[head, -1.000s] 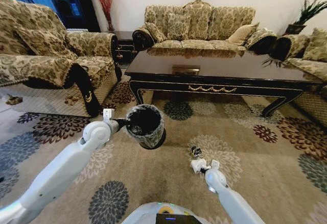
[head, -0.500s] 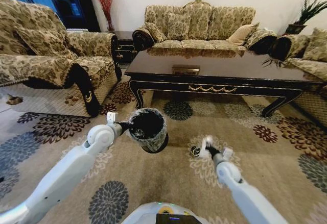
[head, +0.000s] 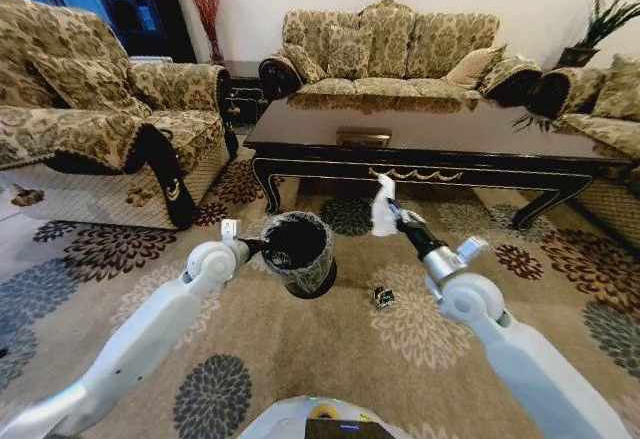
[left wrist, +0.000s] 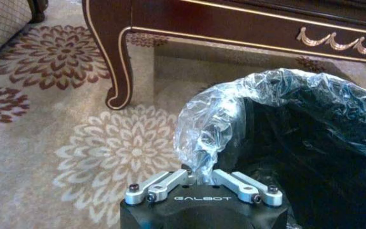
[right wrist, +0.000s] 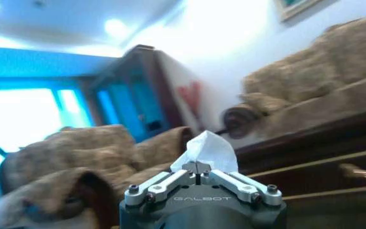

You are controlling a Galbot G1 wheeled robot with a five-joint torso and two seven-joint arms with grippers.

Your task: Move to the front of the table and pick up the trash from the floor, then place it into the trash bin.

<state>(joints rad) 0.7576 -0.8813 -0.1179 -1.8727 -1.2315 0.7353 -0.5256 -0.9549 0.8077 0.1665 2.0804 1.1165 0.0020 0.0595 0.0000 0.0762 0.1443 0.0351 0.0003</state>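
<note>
The right gripper [head: 386, 211], jaws clamped on the crumpled white paper wad [head: 383, 205], hung centre frame, right of the black bag-lined round bin [head: 299, 251]. The left gripper [head: 250, 246] pinched that bin's rim, mouth open toward the wad.

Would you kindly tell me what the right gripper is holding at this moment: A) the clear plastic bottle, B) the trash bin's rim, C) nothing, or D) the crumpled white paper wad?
D: the right gripper is shut on the white paper wad, raised above the carpet.
</note>
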